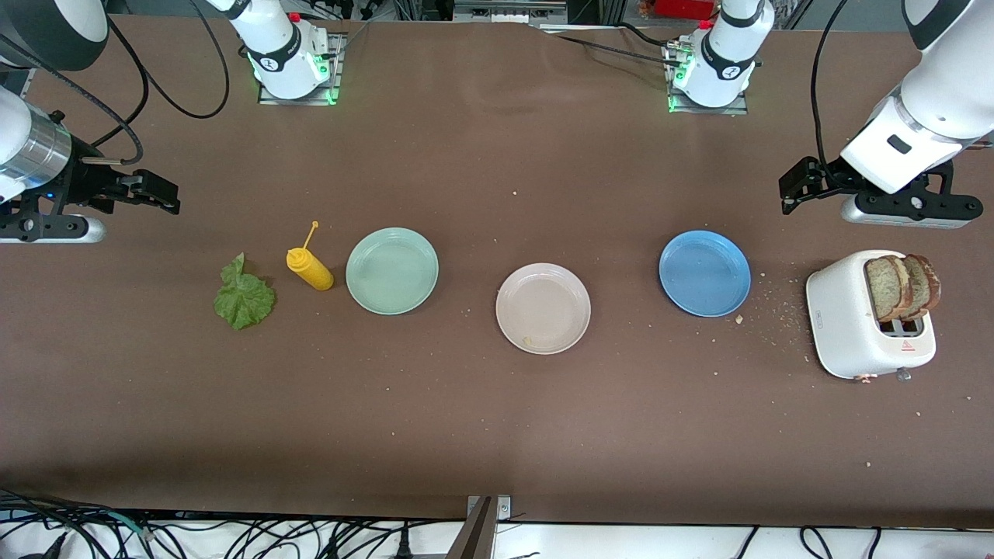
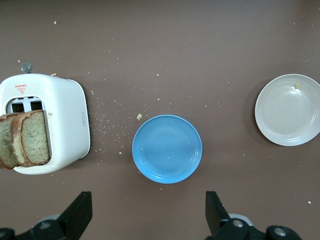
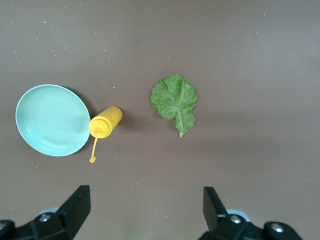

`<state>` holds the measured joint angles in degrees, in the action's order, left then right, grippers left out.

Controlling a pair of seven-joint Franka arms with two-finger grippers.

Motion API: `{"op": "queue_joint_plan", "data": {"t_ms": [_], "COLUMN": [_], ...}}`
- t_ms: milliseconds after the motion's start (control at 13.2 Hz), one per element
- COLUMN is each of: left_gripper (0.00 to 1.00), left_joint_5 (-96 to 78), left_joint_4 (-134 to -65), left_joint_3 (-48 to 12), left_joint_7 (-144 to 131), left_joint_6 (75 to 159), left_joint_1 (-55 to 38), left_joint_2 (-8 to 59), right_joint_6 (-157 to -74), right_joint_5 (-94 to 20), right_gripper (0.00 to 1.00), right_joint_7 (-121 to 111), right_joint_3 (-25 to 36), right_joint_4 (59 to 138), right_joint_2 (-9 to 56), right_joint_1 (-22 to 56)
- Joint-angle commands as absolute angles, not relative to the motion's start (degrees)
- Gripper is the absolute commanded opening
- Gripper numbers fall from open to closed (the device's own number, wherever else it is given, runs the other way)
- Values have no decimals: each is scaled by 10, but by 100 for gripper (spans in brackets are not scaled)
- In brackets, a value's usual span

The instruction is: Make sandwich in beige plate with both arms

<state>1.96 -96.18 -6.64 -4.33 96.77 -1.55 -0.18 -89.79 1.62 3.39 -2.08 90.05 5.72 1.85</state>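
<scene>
Brown crumb-flecked table (image 1: pixel 481 435) — cables (image 1: pixel 233 536) trail along its near edge.

red warning triangle sign on toaster (image 1: pixel 870 326)

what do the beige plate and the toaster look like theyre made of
Beige plate: looks like matte plastic or melamine, possibly glazed ceramic; even colour, soft dull sheen, thin raised rim.
Toaster: appears to be white moulded plastic, smooth with rounded corners; painted metal can't be ruled out.
</scene>
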Motion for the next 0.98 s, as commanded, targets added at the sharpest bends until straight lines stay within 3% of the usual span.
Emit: {"op": "queue_joint_plan", "data": {"t_ms": [0,906], "left_gripper": [100,100], "left_joint_5": [4,10], "left_joint_4": [-959,-959], "left_joint_3": [-62,-57], "left_joint_7": [-30,-32], "left_joint_6": [966,967], "left_joint_1": [-14,9], "left_joint_2": [-3,26], "right_joint_6": [-902,-903], "right_joint_5": [18,18], "right_gripper": [100,100], "right_joint_7": [30,30], "right_joint_3": [-20,-20], "right_joint_4": [902,902], "right_joint_2": [55,56], "right_joint_1": [18,18]}}
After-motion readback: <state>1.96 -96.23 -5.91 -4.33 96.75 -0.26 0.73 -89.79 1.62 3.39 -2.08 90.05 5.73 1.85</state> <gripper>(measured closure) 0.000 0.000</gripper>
